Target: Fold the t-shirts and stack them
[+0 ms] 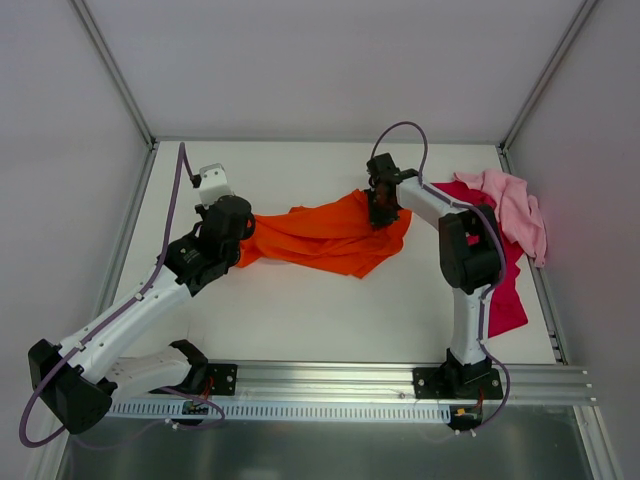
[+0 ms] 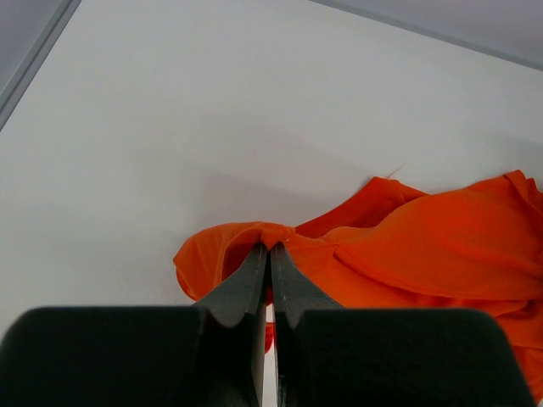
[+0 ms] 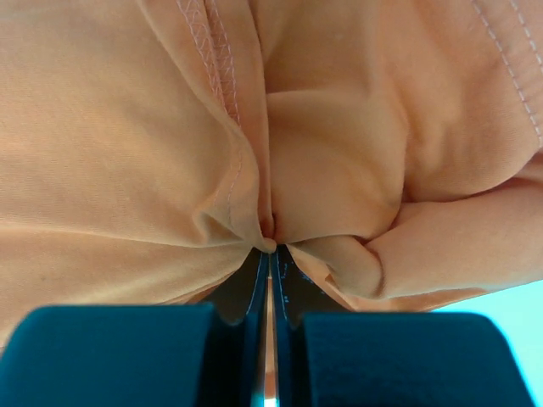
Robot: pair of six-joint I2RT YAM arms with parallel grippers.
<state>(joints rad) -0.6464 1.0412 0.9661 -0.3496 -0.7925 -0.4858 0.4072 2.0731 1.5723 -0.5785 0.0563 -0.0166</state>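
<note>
Closest in the left wrist view, the left gripper (image 2: 270,248) was closed tight on a raised fold at the left end of the bright orange cloth t-shirt (image 2: 424,246). The right gripper (image 3: 270,250) was likewise pressed together, pinching a bunched, stitched edge of the same shirt. From above, the orange shirt lay crumpled and drawn out between both pincers at mid-frame on the white table (image 1: 330,320). At the right edge, a light pink t-shirt (image 1: 515,205) lay heaped partly over a deep magenta-red t-shirt (image 1: 508,295).
</note>
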